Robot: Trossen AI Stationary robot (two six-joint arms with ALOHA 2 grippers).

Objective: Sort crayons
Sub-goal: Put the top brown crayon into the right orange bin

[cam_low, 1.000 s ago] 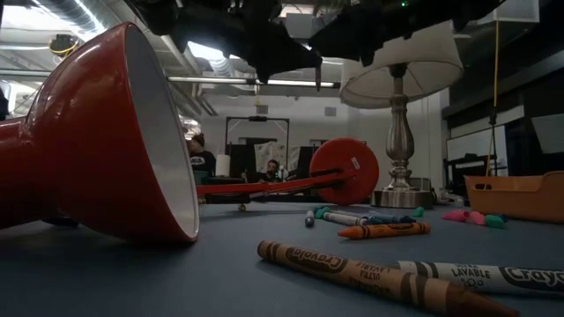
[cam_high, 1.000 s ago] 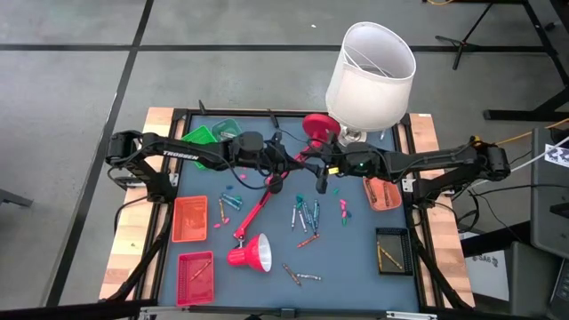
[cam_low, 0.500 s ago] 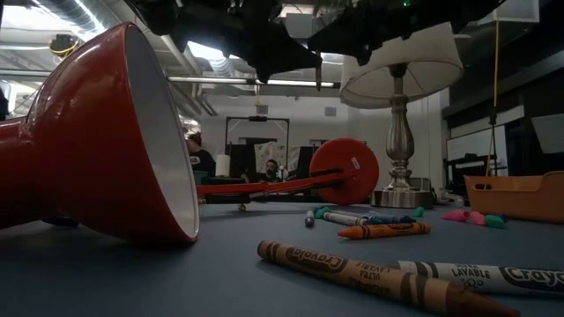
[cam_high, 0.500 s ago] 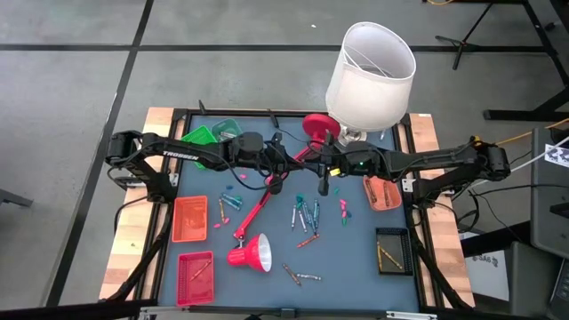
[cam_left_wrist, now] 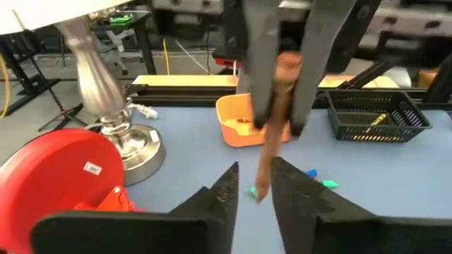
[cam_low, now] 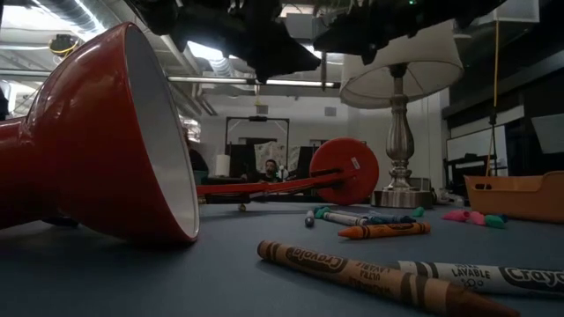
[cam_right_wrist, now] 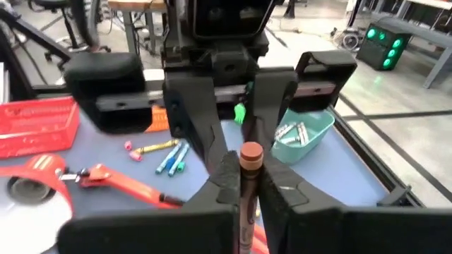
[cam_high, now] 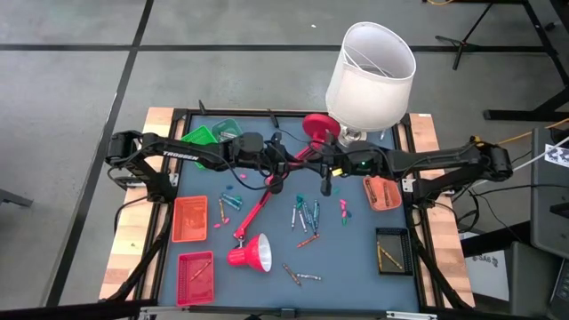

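Lamps crowd the table's middle: a toppled red lamp (cam_high: 253, 252) with its long arm, and a white-shaded lamp (cam_high: 370, 67) at the far edge. Loose crayons (cam_high: 305, 214) lie in the open centre. Above them, the right gripper (cam_right_wrist: 241, 185) pinches a brown crayon (cam_left_wrist: 272, 123); the left gripper (cam_left_wrist: 254, 185) stands parted around it, not touching.

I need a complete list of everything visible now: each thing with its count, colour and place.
crayons: many, mixed colours, loose, centre
brown crayon: one, held between the arms
green trays: two, back left
orange trays: two, left and right
red tray: one, front left
black tray: one, front right
table lamp: one, white shade, standing at back
desk lamp: one, red, lying on its side
person: one, far behind
left gripper: open, facing the brown crayon
right gripper: shut on the brown crayon
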